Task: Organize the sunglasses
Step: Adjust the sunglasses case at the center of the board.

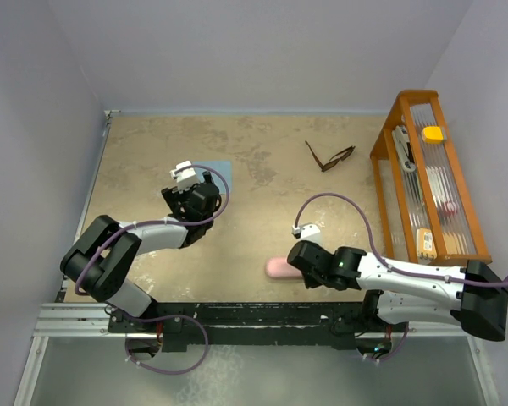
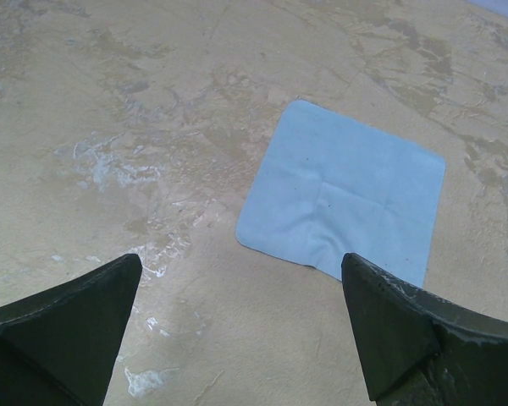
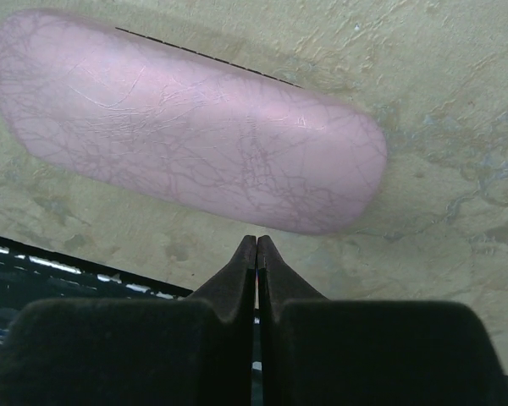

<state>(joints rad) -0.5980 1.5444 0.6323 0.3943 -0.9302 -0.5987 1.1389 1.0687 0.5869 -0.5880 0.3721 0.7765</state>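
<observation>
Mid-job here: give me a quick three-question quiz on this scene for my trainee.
1. True or false: the sunglasses lie inside the case.
2. What lies below the open left gripper? A. cloth B. case C. sunglasses
3. Fill in: the right gripper is ____, holding nothing.
Key: 1 false, they lie on the table, arms unfolded. 2 A. 3 shut.
</observation>
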